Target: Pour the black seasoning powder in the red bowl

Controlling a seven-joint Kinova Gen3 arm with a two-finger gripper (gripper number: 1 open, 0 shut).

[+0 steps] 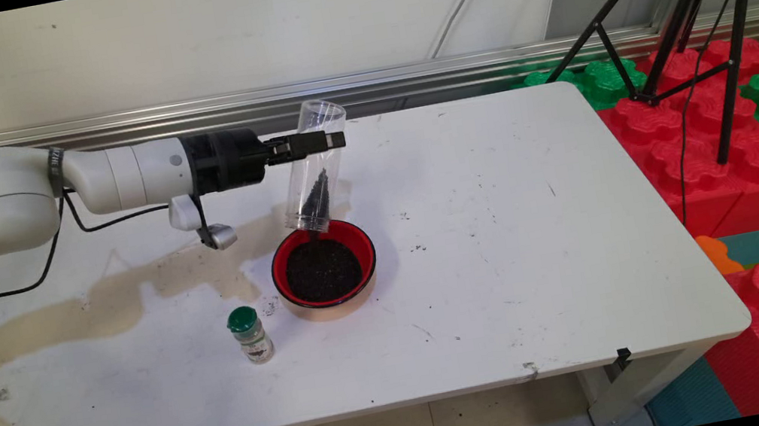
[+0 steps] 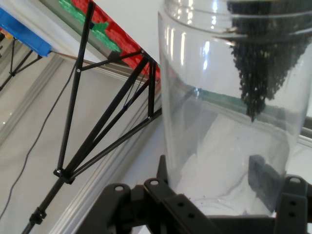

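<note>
The gripper (image 1: 326, 141), clenched on the clear plastic tube (image 1: 316, 169) upended over the red bowl (image 1: 323, 264) mid-counter, pours dark grains; best keep the mouth low and centred over the bowl, clear of the green-capped spice jar (image 1: 250, 335) nearby.

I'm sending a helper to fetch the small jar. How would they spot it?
On the white table, find the red bowl of dark grains. The small jar stands upright just left of it, nearer the front edge. Only it has a green cap.
</note>
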